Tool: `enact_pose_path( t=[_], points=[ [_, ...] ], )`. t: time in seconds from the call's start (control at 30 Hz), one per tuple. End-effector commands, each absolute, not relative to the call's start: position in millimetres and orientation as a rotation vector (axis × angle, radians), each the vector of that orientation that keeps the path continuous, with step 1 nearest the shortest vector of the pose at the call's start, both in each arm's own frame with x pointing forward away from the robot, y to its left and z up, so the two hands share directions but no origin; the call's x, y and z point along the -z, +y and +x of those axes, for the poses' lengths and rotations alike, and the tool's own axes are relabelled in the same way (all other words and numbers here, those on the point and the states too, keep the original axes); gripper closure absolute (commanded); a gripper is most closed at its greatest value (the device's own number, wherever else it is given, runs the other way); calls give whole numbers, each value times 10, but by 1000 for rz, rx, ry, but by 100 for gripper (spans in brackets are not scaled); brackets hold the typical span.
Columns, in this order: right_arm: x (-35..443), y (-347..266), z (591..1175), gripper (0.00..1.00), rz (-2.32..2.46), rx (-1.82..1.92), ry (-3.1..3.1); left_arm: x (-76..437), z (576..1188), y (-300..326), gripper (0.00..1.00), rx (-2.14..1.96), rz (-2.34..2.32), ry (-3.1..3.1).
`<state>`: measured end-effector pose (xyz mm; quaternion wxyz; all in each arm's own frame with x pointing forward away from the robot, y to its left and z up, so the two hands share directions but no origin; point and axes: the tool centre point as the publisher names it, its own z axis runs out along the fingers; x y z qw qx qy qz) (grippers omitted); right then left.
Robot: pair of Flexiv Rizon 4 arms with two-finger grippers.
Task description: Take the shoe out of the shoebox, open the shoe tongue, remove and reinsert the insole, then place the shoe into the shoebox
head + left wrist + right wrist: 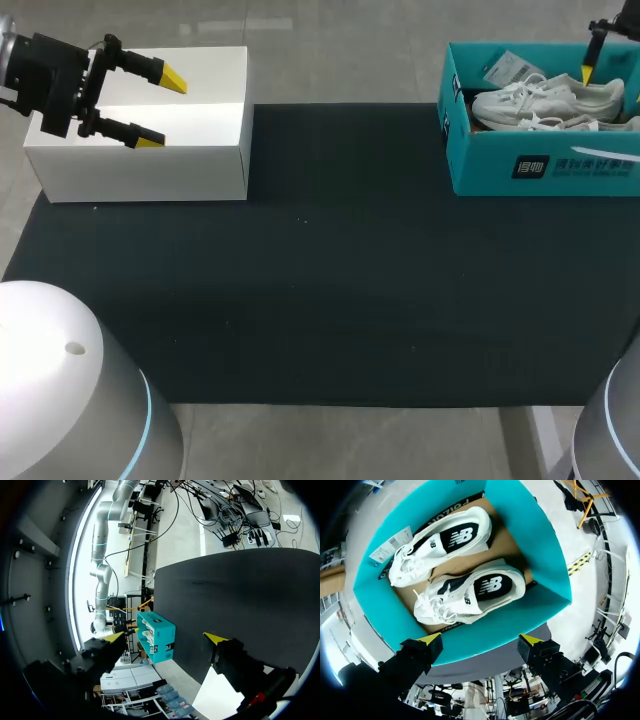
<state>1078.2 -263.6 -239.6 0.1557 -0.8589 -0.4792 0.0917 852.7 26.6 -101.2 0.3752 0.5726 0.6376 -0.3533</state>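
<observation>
The dark surface (330, 280) takes up most of the scene. At its far left stands a white box (190, 150), and at its far right the teal shoebox (545, 165), open, with part of it running past the right edge of the head view. Inside lie two white shoes side by side with their openings up, one nearer the right pincer (470, 597) and one beyond it (440, 545), close enough that their laces nearly meet.

The left pincer (163, 110) hangs over the white box, spread wide and empty. The right pincer (480, 639) hovers above the shoebox, also spread wide with nothing in it. In its wrist view the tips sit along one teal wall rather than over a shoe.

A paper tag (390, 550) lies at the toe of the farther shoe.

The main risk, as I judge it, is a straight descent landing a finger on that wall and crushing or shoving the box. A grip on laces alone could let the shoe swing or drag its neighbour, and the light box may lift with it.
</observation>
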Motion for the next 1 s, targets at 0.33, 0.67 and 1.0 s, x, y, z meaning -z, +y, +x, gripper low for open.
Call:
enact_pose_path(
  t=[0.33,0.67,1.0],
  points=[
    [2277,-2488,10561,0,-2663,-46,-1585,1008,8541,265,0,904,1470,1634],
    [2293,-2464,10544,0,-2674,-20,-1592,1008,8541,265,0,904,1470,1634],
    [2613,-2324,10325,0,-2615,-26,-1747,998,8775,245,0,867,1151,1940]
  ],
)
